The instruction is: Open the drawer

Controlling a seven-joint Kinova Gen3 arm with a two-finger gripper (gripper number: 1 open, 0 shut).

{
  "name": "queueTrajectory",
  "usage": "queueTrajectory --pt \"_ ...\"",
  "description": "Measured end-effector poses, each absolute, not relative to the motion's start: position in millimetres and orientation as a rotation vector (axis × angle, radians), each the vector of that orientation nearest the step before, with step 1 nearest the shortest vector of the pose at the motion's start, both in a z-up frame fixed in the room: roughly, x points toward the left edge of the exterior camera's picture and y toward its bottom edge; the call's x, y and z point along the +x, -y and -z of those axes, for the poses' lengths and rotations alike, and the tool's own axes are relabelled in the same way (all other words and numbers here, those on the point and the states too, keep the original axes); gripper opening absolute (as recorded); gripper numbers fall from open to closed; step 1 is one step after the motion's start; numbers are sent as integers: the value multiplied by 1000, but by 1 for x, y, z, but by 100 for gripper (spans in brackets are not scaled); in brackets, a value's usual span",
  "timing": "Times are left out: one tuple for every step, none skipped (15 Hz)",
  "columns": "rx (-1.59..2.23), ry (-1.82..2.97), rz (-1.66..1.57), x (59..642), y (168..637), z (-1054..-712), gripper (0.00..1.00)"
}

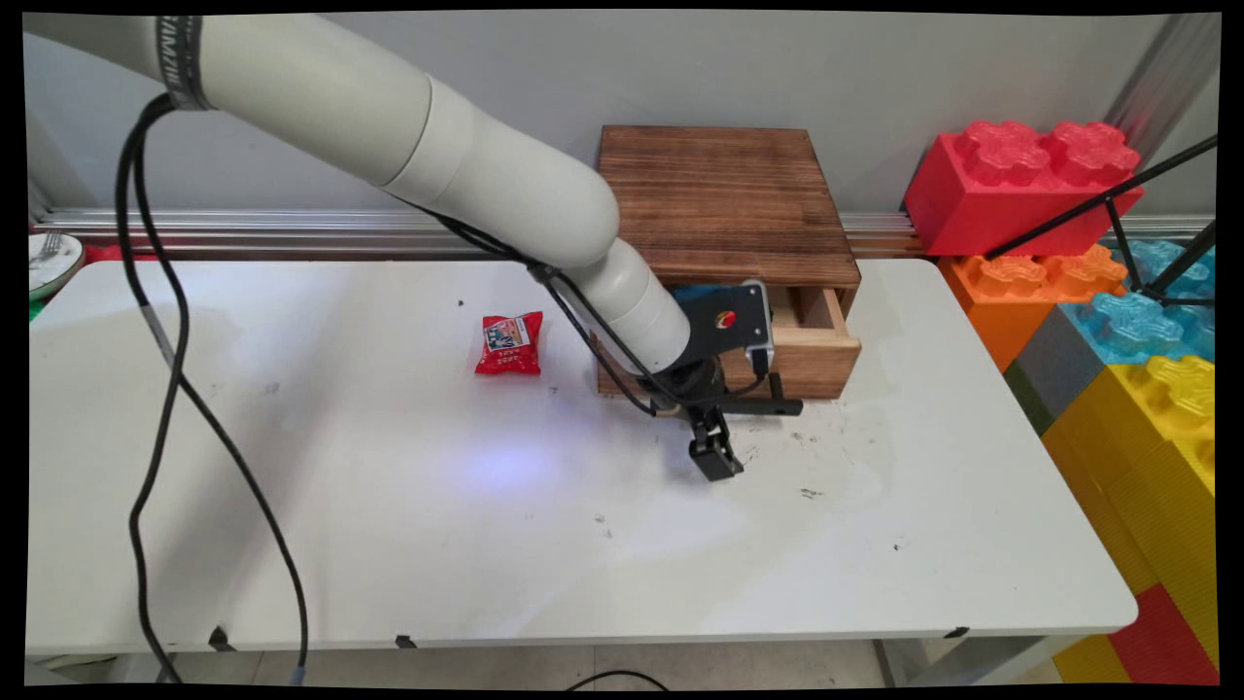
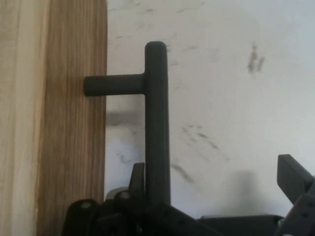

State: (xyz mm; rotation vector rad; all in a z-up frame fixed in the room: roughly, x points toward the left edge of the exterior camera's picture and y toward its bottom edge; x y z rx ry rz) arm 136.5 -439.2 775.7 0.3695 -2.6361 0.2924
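The gripper (image 1: 716, 457) is hanging low at the wooden box's (image 1: 724, 209) partly open drawer (image 1: 812, 352), fingers spread wide, with the black handle (image 2: 156, 123) sitting beside one finger. A red snack packet (image 1: 509, 343) is lying left on the table (image 1: 389, 506).

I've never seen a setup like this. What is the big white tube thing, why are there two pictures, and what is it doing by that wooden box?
The white tube is a robot arm; the black claw at its end is its gripper. The wide picture comes from a fixed camera above the white table. The close-up comes from a camera on the hand itself, looking along the fingers. On the table stand a wooden drawer box, its drawer pulled partly out, and a small red snack packet lying apart to the left. The gripper sits low at the drawer's black bar handle, which runs between its spread fingers. It holds nothing.
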Motion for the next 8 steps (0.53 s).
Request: queueTrajectory --pt "358 2636 -289 135 435 -776 100" --pt "344 2635 -285 134 430 -776 100" --pt "333 2635 -281 133 425 -776 100" --pt "324 2634 -278 132 421 -776 100" --pt "314 2633 -274 130 416 -777 100" --pt "306 2632 -270 129 413 -777 100" --pt "301 2632 -268 128 410 -777 100" --pt "293 2630 -264 127 406 -778 100"
